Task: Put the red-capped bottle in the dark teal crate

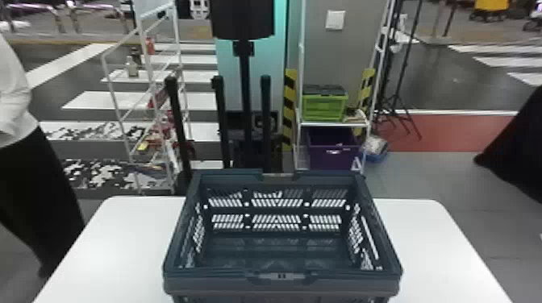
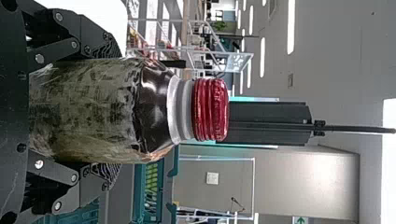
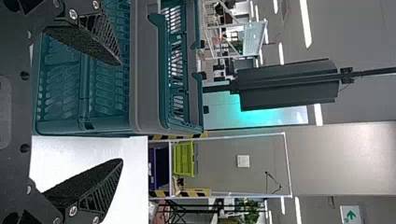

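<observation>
White table (image 1: 117, 245) under crate (image 1: 209, 285), striped floor (image 1: 86, 100) beyond; left end effector (image 2: 116, 112) clamped on bottle (image 2: 84, 105), right one (image 3: 122, 112) apart

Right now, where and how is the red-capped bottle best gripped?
By the bottle's broad body, from the side, one finger on each flank, as the left pincer has it. It's upright, red cap up, and narrows to the neck, so the wide part should give the steadier hold.
</observation>
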Tool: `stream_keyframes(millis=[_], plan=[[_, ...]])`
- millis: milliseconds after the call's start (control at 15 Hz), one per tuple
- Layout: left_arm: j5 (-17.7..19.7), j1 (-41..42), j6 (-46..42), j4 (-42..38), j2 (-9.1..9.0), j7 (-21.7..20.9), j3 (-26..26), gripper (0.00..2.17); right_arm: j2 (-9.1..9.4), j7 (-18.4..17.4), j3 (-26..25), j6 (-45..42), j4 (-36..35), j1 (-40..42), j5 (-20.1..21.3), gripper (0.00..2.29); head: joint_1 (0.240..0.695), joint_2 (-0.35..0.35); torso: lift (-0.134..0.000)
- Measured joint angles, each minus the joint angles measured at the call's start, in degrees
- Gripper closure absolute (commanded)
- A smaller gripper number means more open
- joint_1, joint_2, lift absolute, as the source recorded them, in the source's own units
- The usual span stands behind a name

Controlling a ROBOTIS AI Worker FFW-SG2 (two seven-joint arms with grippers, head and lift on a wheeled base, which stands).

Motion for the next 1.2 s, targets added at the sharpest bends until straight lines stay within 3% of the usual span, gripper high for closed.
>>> stream_keyframes(millis=[867,1067,1200], plan=[[0.1,-0.02,0.02,-0.26,-0.03,0.0,0.08,2.15,-0.09,0.0,0.01,0.0,0.11,-0.15,-0.04,0.15,0.499,0.0,0.0],[-0.09,-0.18,1.97,-3.35,0.0,-0.45,2.57,2.15,-0.1,0.0,0.01,0.0,0.11,0.01,-0.13,0.15,0.499,0.0,0.0],[0.41,-1.05,8.07,-7.69,0.04,-1.76,6.1,2.15,-0.16,0.02,-0.02,0.0,0.11,0.17,-0.16,0.15,0.499,0.0,0.0]])
